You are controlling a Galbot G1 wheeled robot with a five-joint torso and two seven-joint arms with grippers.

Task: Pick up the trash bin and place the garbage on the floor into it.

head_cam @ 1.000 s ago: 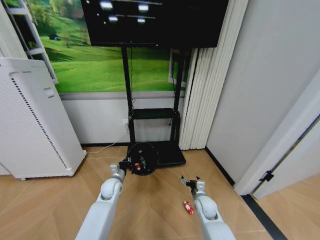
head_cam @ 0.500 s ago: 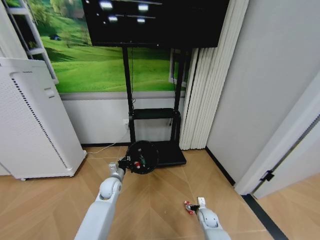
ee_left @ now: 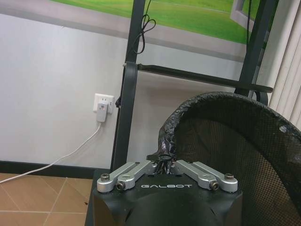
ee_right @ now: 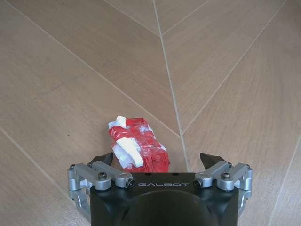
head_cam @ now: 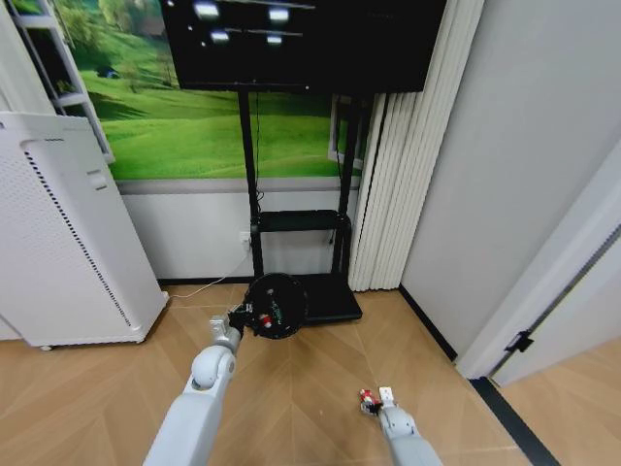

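Left gripper (ee_left: 164,165) clenched on trash bin (ee_left: 235,141) rim. Right gripper (ee_right: 159,160) spread wide, straddling red-and-white garbage (ee_right: 136,148); bare floor (ee_right: 225,70) ahead.

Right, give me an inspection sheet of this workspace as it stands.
Surface: tan herringbone floor, bare around the arms.
Job's things: trash bin held tilted off the floor, litter visible inside; red-and-white wrapper lying on the floor.
Clutter: nothing seen.
Grippers: left gripper shut on the trash bin's rim; right gripper open, lowered around the red-and-white wrapper.
Cables: white cable from a wall socket.
Surroundings: white perforated appliance, black screen stand, door frame at right.
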